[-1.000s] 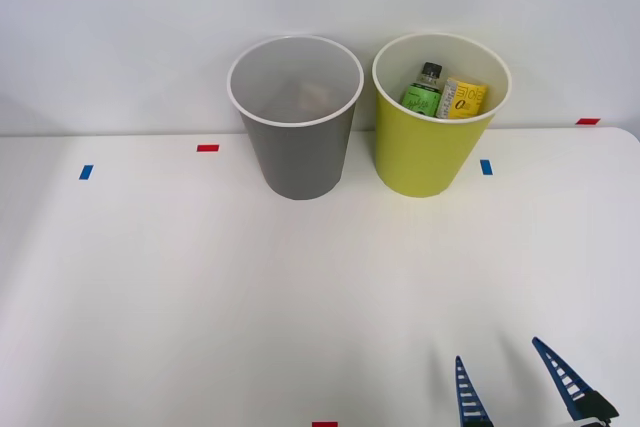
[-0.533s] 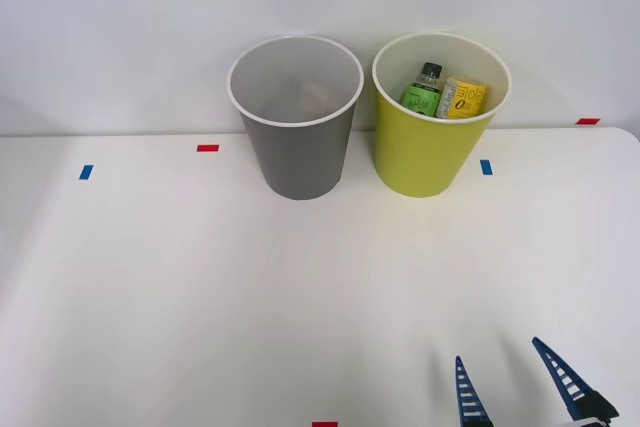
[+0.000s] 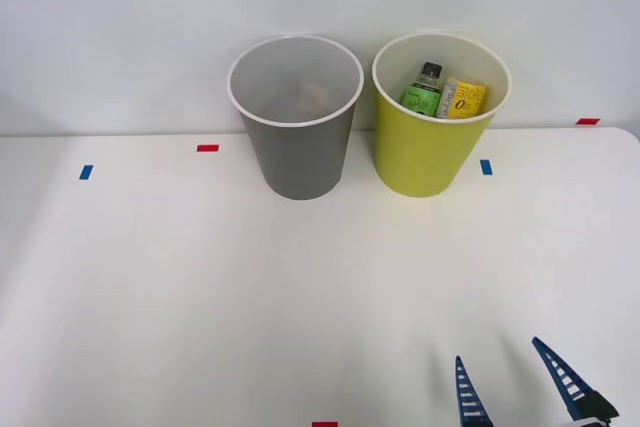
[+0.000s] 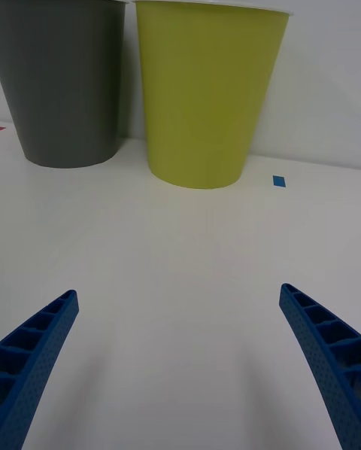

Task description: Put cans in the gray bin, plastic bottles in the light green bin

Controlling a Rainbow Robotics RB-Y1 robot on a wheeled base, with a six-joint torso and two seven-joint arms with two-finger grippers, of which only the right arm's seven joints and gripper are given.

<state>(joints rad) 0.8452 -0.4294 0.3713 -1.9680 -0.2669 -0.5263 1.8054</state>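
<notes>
While the two bins stand side by side at the far edge of the table, the right gripper sits low at the near edge, well apart from both.

Right gripper (image 3: pixel 515 377): fingers spread wide, nothing between them; in the wrist view (image 4: pixel 180 367) only bare tabletop lies in the gap.
Fingers: blue, ribbed, tips pointing toward the bins.
Gray bin (image 3: pixel 298 152): upright, round, tapered, white rim; to the robot's left of the lime one. A pale shape shows faintly inside near the far wall; cannot tell what it is.
Light green bin (image 3: pixel 428 157): upright, white rim and white inside; just beside the gray bin, walls close but with a narrow gap at the base in the wrist view (image 4: pixel 203 96).
Plastic bottles: both inside the light green bin, leaning against its far wall.
Green-label bottle (image 3: pixel 424 93): black cap up, on the robot's left within the bin.
Yellow-label bottle (image 3: pixel 465 99): touching the green-label one, on its right.
Table (image 3: pixel 200 287): white, flat.
Tape marks: a blue one (image 3: pixel 486 167) just right of the light green bin's base, also seen from the wrist (image 4: pixel 279 181); another blue one (image 3: pixel 86 172) far left; a red one (image 3: pixel 207 148) left of the gray bin.
</notes>
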